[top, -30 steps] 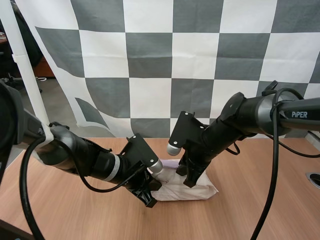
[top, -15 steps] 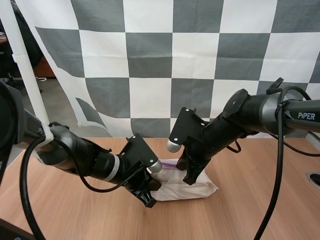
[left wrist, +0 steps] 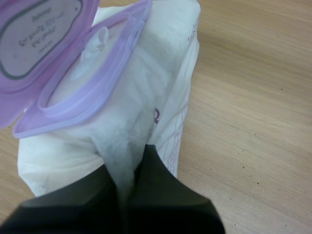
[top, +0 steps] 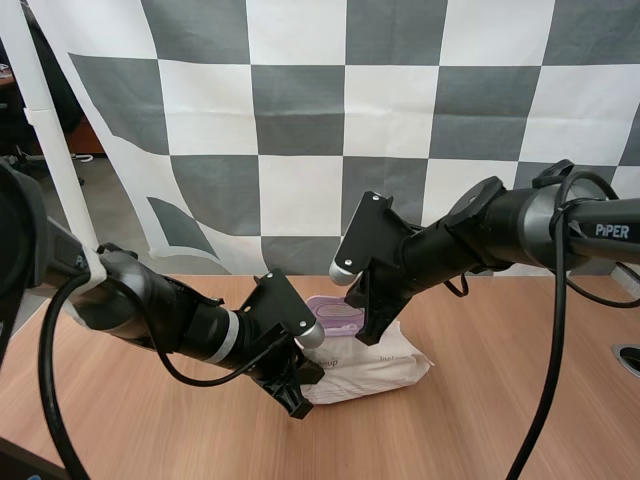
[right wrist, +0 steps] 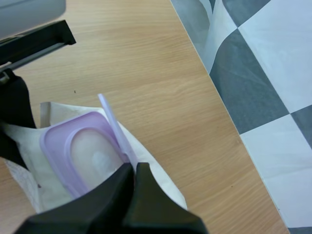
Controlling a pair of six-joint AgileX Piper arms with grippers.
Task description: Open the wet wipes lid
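While the pack of wet wipes [top: 380,365] lies on the worktop [top: 520,400] between the two arms, its purple lid [left wrist: 36,34] already stands well clear of the purple frame [left wrist: 92,92] around the opening, so I judge the opening step to be near its end rather than its start. The left claw [left wrist: 129,161] is clenched on the folded end seam of the pack and anchors the soft bag against the pull. The right claw [right wrist: 135,168] is closed on the edge of the lid, and the thin flap rises from between its tips, just beside the uncovered opening. A white wipe [left wrist: 97,39] shows inside that opening. The side of the pack under the right claw looks drawn upward, which suggests that the bag gives with the pull. The next move, as I read it, is to swing the lid further back over its hinge until it will stay open by itself. That calls for a short arc around the hinge, not a straight lift, which would drag the pack off the worktop. The left claw should hold the seam firmly until the right claw lets go of the lid.
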